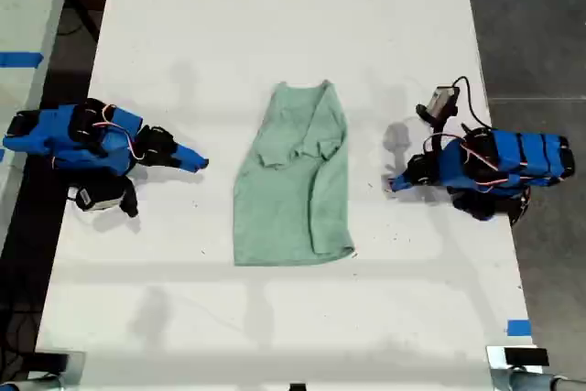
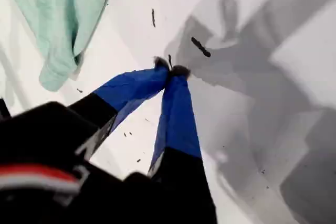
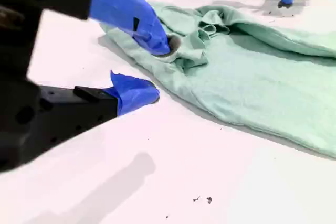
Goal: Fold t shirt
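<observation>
The small pale mint-green fabric t shirt (image 1: 293,180) lies partly folded, flat on the middle of the white desk (image 1: 275,25). The first gripper (image 2: 170,69) rests beside it at the exterior view's right, jaws clenched and empty. The second gripper (image 3: 157,72) sits opposite with its jaws released.

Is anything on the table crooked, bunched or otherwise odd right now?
The t shirt lies on the white table, narrow, with its sides folded in, but not neatly. A sleeve is crumpled across the upper middle, and the long edges run slightly slanted. Nothing looks spilled or damaged. Both grippers sit clear of the cloth.
</observation>
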`<state>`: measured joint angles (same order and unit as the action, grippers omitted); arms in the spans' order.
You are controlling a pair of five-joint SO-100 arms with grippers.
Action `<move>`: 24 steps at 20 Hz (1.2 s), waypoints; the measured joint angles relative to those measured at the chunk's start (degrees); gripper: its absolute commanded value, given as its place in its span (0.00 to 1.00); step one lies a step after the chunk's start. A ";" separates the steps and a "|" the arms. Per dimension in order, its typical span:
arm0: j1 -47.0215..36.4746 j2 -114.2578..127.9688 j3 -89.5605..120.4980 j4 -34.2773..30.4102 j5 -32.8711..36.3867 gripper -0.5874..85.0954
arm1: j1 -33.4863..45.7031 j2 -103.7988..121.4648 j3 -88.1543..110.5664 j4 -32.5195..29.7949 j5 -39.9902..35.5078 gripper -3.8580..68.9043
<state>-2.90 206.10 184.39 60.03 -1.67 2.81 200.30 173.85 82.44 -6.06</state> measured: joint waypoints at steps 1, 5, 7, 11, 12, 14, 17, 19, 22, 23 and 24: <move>0.00 0.00 0.18 0.00 0.26 0.01 | -0.18 0.00 0.09 -0.09 0.26 0.08; -5.45 0.00 0.97 -8.61 4.66 0.01 | 0.70 0.00 0.26 -0.62 0.97 0.08; -5.36 0.00 0.97 -8.96 4.66 0.01 | 1.76 0.00 0.26 -0.62 0.97 0.08; -5.36 0.00 0.97 -9.67 5.45 0.01 | 1.58 0.00 0.35 -0.62 0.97 0.08; -5.36 -0.09 0.88 -10.11 6.33 0.01 | 1.58 0.00 0.35 -0.62 0.97 0.08; -3.96 -3.87 -3.96 -10.02 5.54 0.01 | 1.58 0.00 0.35 -0.62 0.97 0.08; 0.79 -28.39 -24.35 -2.99 0.53 0.01 | 1.58 0.00 0.35 -0.62 0.88 0.08; 4.66 -50.54 -43.86 6.86 -4.13 0.17 | 1.58 0.00 0.35 -0.62 0.88 0.08; 8.61 -78.93 -66.36 12.04 -11.60 0.19 | 1.58 0.00 0.35 -0.62 0.88 0.08; 10.02 -84.81 -68.64 10.81 -13.18 0.20 | 1.58 0.00 0.35 -0.62 0.88 0.08; 11.16 -89.65 -69.79 8.70 -15.47 0.21 | 1.58 0.00 0.35 -0.62 0.88 0.08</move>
<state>8.26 116.46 114.61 68.73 -17.14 4.39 200.30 174.20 81.83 -5.19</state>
